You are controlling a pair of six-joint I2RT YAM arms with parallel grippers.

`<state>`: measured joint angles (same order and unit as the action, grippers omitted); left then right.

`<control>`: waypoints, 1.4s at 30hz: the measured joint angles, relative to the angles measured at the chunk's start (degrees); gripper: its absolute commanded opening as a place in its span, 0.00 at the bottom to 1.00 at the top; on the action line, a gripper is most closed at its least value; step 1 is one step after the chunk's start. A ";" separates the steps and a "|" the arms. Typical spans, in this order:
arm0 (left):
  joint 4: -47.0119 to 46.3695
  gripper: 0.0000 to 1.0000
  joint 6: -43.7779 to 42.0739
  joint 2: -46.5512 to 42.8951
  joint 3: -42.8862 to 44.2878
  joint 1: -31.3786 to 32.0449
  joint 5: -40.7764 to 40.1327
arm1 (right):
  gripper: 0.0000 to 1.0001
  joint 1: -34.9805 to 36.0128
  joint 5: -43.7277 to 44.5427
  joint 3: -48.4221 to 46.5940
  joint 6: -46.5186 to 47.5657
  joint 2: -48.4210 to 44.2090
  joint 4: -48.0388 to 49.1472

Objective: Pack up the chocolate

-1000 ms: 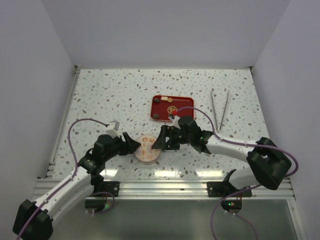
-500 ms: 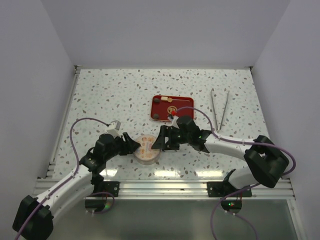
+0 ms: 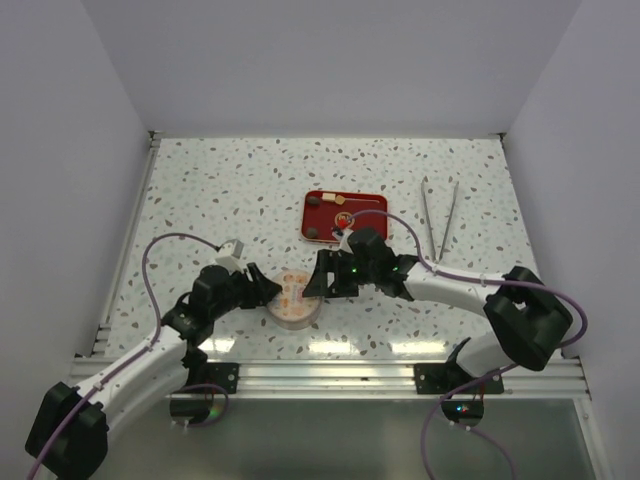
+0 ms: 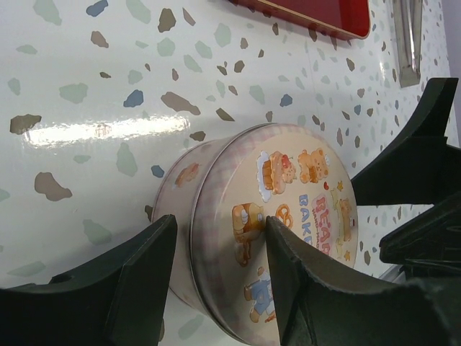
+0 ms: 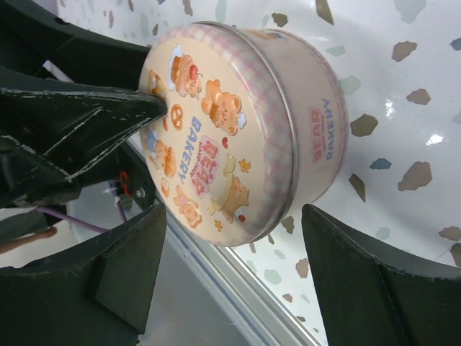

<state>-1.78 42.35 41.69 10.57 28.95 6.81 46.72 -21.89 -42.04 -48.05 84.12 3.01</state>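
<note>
The round tin (image 3: 296, 297) stands near the front edge with its bear-printed lid on; it also shows in the left wrist view (image 4: 238, 209) and the right wrist view (image 5: 238, 130). The chocolate pieces (image 3: 316, 233) lie in the red tray (image 3: 368, 225) behind it: dark ones and a cream one (image 3: 343, 215). My left gripper (image 3: 264, 290) is open, its fingers (image 4: 137, 281) straddling the tin's left side with a gap at the wall. My right gripper (image 3: 322, 278) is wide open at the tin's right side, its fingers (image 5: 374, 274) apart from it.
Metal tweezers (image 3: 440, 215) lie at the back right of the speckled table; they also show in the left wrist view (image 4: 407, 36). The table's metal front rail (image 3: 330, 375) runs just in front of the tin. The red tray's corner shows in the left wrist view (image 4: 317, 13).
My right gripper has barely moved. The left gripper and the tin have barely moved.
</note>
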 measured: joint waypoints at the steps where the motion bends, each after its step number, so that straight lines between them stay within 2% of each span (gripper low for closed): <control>1: -0.26 0.57 -0.02 0.37 0.11 0.00 0.00 | 0.79 0.11 0.50 -0.35 0.52 0.09 -0.87; 9: -0.98 0.56 -0.09 1.75 0.48 0.00 0.07 | 0.78 1.33 5.57 -2.12 3.50 1.79 -7.04; 19: -3.04 0.54 -0.09 3.50 0.46 -0.02 0.46 | 0.77 4.74 13.51 -8.94 6.82 4.44 -15.93; 28: -9.05 0.53 0.02 5.99 -1.14 -0.04 0.76 | 0.77 6.16 16.57 -10.67 6.93 5.49 -17.14; 42: -21.00 0.53 0.07 17.14 0.02 2.38 0.55 | 0.78 6.16 19.19 -10.10 6.71 3.63 -19.10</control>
<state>-22.79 42.41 58.83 10.59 31.33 7.35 52.88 -2.70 -52.14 -41.34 87.74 -16.10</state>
